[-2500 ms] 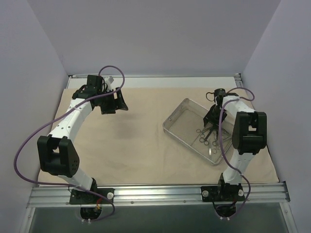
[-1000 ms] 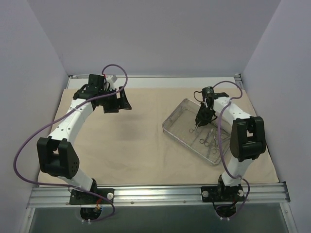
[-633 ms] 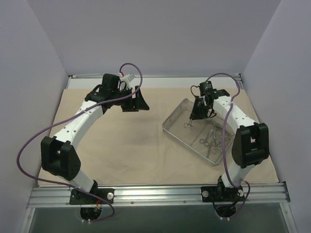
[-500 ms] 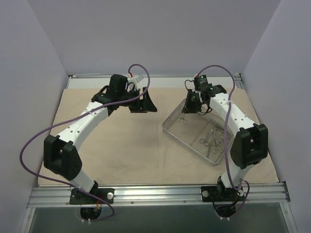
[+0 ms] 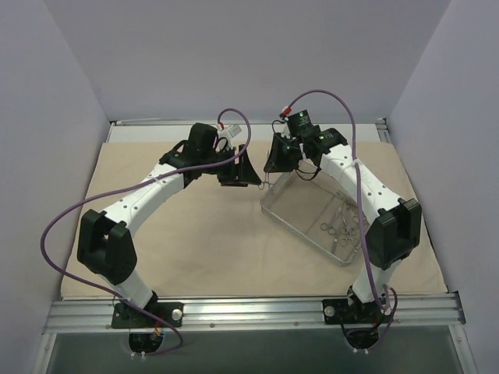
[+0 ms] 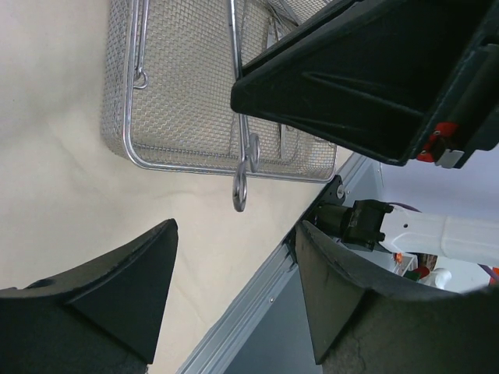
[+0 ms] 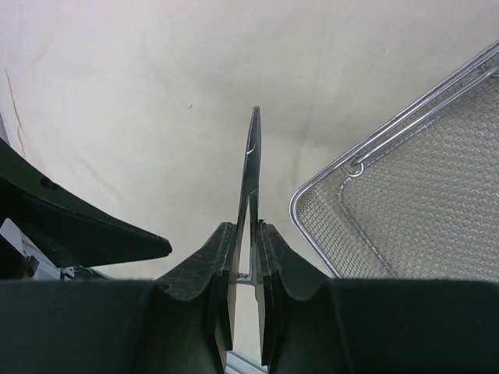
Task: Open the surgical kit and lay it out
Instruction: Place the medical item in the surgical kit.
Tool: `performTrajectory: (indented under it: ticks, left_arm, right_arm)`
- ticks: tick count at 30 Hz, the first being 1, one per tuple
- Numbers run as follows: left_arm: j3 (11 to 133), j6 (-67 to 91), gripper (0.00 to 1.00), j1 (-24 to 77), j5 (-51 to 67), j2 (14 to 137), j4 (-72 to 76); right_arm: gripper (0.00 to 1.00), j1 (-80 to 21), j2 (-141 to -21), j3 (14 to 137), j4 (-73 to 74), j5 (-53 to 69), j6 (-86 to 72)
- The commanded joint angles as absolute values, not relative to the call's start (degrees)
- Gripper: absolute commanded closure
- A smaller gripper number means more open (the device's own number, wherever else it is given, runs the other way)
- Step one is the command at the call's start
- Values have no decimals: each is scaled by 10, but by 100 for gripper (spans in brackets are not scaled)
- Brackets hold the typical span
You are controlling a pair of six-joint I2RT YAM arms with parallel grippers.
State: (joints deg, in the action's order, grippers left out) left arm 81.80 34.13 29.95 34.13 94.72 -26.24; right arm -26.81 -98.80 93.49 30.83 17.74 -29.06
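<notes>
- Two grippers hang close together just off the tray's [image 5: 269,204] far-left corner. The left gripper [image 5: 238,167] is on the side away from the tray, and the right gripper [image 5: 278,158] is above the corner itself.
- We see the right gripper's fingers [image 7: 221,269] pressed onto a thin steel instrument [image 7: 250,175], pinching it partway along its shaft.
- From the right wrist, the instrument runs straight out past the fingertips. Its free end lies over bare cloth [image 7: 140,86], just outside the tray's rounded corner.
- From the left wrist, a ring handle shows at the instrument's lower end, hanging in front of the tray's rim. We cannot tell whether it is scissors or forceps.
- The instrument is held in the air above the tray's corner; whether it touches the rim we cannot tell.
- We see the left gripper's fingers [image 6: 101,296] spread wide with nothing between them. Cloth and the table's metal edge show through the gap.
- The tray sits skewed on the cloth, its mesh walls upright and a wire handle lying against the end wall at that corner.
- Several loose instruments [image 5: 341,224] lie tangled together in the tray's near-right half.
- The cloth lies spread flat beneath the tray and reaches out on every side of it.
</notes>
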Motion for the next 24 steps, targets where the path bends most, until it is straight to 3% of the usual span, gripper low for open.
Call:
performTrajectory:
  ticks: [1,19,24]
  left_arm:
    - [824,346,29,301,339,942,-235]
    - [833,366,32,304,347,981,-209]
    - [841,366,45,304,353,988,-205]
  right_arm:
    - [100,-276,-996,962,318,194,-287]
    - [100,-287,-1007,1004,348,207,-272]
    - [100,-290,-1015,1012,354,210,-268]
